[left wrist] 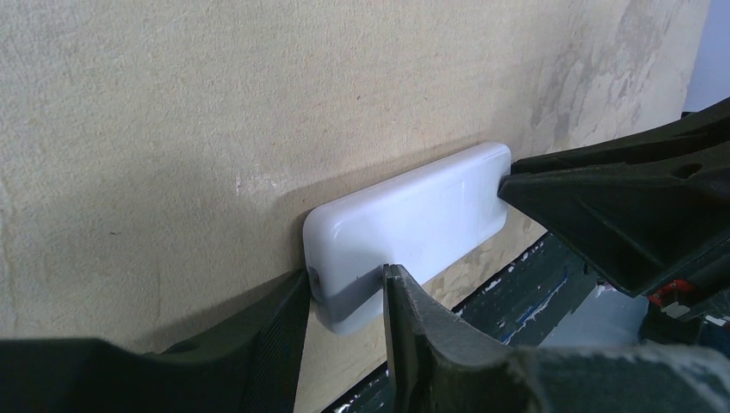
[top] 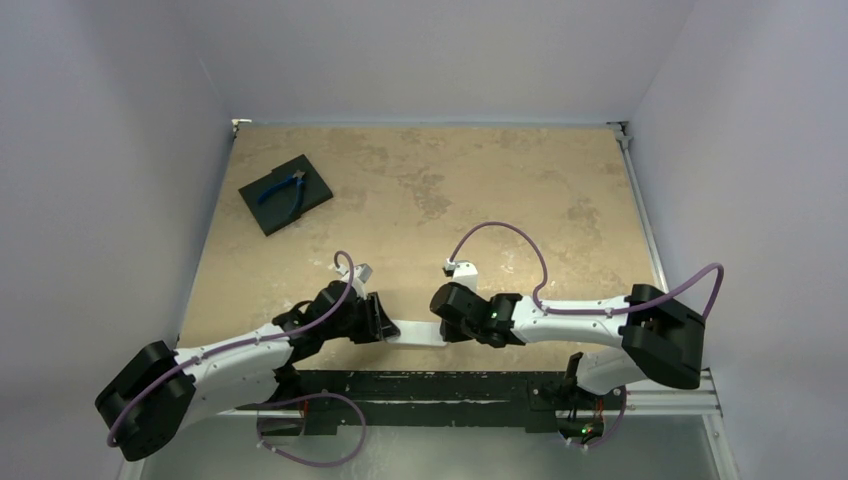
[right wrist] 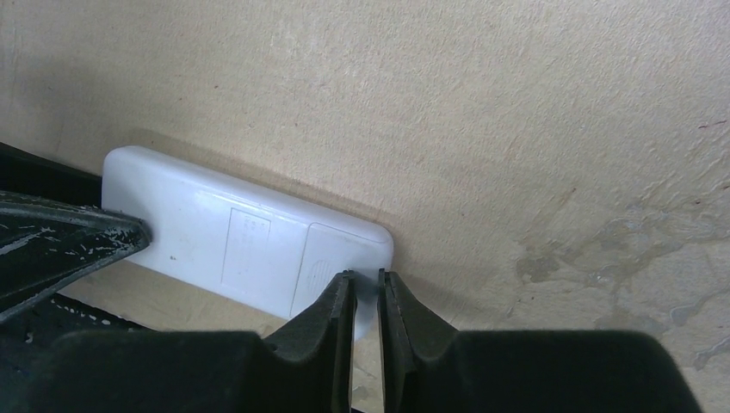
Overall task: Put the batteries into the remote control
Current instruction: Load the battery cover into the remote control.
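Note:
The white remote control (top: 410, 335) is held between my two grippers near the table's front edge. Its plain back faces both wrist cameras (left wrist: 413, 224) (right wrist: 215, 232). My left gripper (top: 378, 320) (left wrist: 344, 280) is shut on the remote's left end, one finger on its side and one on its back. My right gripper (top: 440, 318) (right wrist: 366, 280) is closed to a narrow slit on the right end corner, beside the ribbed battery cover (right wrist: 331, 258). The cover looks closed. The batteries are out of view.
Blue-handled pliers (top: 282, 194) lie on a black square pad (top: 315, 185) at the far left of the table. The dark base rail (top: 430, 385) runs just below the remote along the front edge.

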Controlling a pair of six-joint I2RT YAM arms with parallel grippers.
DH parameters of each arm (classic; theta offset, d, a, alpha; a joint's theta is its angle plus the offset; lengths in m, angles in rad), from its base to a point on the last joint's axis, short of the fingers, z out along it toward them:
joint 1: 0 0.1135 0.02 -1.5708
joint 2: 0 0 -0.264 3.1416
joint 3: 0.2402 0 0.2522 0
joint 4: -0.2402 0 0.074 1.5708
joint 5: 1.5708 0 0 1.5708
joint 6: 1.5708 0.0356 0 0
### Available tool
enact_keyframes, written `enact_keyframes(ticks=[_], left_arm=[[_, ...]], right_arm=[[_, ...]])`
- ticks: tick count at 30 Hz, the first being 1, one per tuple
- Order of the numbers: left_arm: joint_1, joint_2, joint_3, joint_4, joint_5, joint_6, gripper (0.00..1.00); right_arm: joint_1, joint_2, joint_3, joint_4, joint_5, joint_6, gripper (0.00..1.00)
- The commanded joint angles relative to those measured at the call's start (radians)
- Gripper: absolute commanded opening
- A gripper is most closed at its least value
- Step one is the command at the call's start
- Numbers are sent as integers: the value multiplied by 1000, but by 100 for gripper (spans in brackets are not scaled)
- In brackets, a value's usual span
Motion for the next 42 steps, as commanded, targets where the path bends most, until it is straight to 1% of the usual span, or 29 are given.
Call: enact_keyframes(ticks=[1,6,12,18,25,33,39,42], left_arm=[[2,27,-2,36,18,-4,36],[2,49,3,50,27,-1,36],[2,55,-3,55,31,1,35],[2,51,2,32,15,5,35],[3,67,59,-124,-72,34,38],[3,67,105,-205,-126,51,42],[2,63,137,-260,-150,63,44],[2,59,162,-295,-189,75,45]], right_arm=[[2,49,-40,80,-48,2,20],[7,77,-50,169,-116,-6,18],[22,93,-35,214,-150,-10,18],[21,79,-16,154,-104,-17,19],[22,42,-7,79,-60,-19,31],[22,-30,18,-3,28,-54,41],[22,-77,40,-40,64,-96,49],[22,-93,56,-49,74,-133,53]])
